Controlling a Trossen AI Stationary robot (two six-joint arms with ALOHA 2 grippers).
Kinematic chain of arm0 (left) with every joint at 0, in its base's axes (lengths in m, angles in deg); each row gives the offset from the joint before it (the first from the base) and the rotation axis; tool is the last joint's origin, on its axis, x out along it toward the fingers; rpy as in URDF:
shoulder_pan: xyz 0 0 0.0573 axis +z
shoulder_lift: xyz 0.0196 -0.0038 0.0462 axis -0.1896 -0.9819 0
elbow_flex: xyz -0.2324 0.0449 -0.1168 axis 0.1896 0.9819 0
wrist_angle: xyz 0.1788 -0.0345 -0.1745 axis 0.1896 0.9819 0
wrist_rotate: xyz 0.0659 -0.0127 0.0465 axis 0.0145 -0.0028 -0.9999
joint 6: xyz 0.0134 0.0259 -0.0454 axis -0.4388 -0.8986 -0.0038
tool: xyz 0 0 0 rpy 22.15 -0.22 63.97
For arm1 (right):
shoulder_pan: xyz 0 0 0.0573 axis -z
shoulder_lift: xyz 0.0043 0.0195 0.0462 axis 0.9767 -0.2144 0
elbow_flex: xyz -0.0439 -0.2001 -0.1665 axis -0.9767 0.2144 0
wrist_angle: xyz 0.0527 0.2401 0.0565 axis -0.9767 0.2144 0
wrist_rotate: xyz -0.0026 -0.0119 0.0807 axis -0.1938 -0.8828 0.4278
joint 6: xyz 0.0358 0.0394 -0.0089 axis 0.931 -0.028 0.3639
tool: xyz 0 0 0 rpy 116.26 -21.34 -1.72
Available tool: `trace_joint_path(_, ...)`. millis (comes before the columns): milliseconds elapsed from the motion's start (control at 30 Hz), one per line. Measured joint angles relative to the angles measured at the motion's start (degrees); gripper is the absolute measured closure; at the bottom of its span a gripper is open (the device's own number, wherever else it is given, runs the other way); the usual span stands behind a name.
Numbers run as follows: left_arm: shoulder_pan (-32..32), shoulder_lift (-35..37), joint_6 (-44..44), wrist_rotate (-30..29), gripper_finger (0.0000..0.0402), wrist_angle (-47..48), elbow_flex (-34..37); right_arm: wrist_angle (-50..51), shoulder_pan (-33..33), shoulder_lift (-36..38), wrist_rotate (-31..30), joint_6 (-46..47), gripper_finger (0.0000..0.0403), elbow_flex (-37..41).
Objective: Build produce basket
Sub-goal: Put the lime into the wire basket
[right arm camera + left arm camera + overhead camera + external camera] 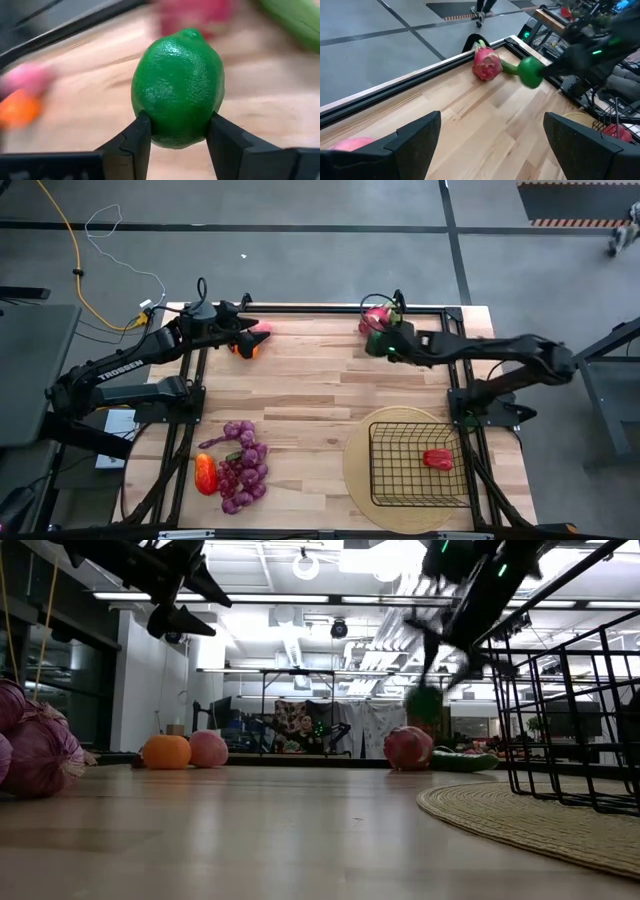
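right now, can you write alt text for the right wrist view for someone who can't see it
A green lime fills the middle of the view, pinched between the right gripper's two dark fingers above a wooden table. Behind it, out of focus, lie an orange beside a pink fruit, and a dragon fruit near a cucumber.

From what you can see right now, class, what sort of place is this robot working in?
Probably a robotics lab or workshop, not a kitchen: the wooden table stands on bare grey concrete, the low view shows an open industrial ceiling with strip lights, and a yellow cable trails across the floor.
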Motion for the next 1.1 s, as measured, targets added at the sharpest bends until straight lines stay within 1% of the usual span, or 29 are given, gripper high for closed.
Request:
trace_joint_path(67,-0.14,0.00,0.00,2.30,0.0061,-0.78,0.00,-3.44,-3.40,4.83,0.40,-8.69,0.0257,0.00)
trace_joint_path(133,-0.28,0.00,0.05,7.44,0.0061,-3.69,0.02,-8.03,-6.91,9.28,1.28,-16.86,0.0259,0.00)
trace_joint_path(200,-0.95,-0.01,1.13,13.37,0.0061,-9.01,0.01,-13.35,-10.11,13.02,2.62,-23.41,0.0263,-0.11)
trace_joint_path(267,-2.63,0.00,3.60,16.71,0.0061,-15.99,0.02,-18.04,-12.63,15.71,3.40,-29.35,0.0263,-0.11)
trace_joint_path(367,-7.10,-0.09,3.94,16.49,0.0061,-23.88,0.00,-22.88,-15.51,18.44,4.04,-37.98,0.0259,-0.11)
trace_joint_path(467,-12.40,-0.76,0.11,12.15,0.0065,-26.20,0.00,-24.31,-17.16,19.89,4.72,-44.54,0.0257,-0.12)
trace_joint_path(533,-15.34,-1.05,-2.97,7.42,0.0069,-26.56,0.01,-24.41,-17.34,20.34,5.41,-46.01,0.0257,-0.13)
trace_joint_path(633,-18.36,-1.03,-5.03,2.89,0.0075,-26.79,0.00,-24.34,-17.34,20.42,6.16,-46.30,0.0256,-0.13)
trace_joint_path(733,-20.02,-1.05,-4.52,1.21,0.0078,-26.77,0.00,-24.33,-17.34,20.42,7.78,-46.47,0.0256,-0.13)
trace_joint_path(867,-21.54,-1.05,-4.50,-1.02,0.0078,-26.79,-0.09,-23.94,-17.34,20.42,8.41,-46.44,0.0255,-0.30)
trace_joint_path(967,-22.12,-1.04,-4.52,-2.54,0.0078,-26.84,-0.89,-15.72,-16.84,18.96,11.68,-40.27,0.0255,-4.78)
trace_joint_path(1100,-22.23,-1.03,-4.52,-3.73,0.0078,-26.85,-1.22,3.69,-18.90,14.22,18.20,-37.29,0.0254,-13.78)
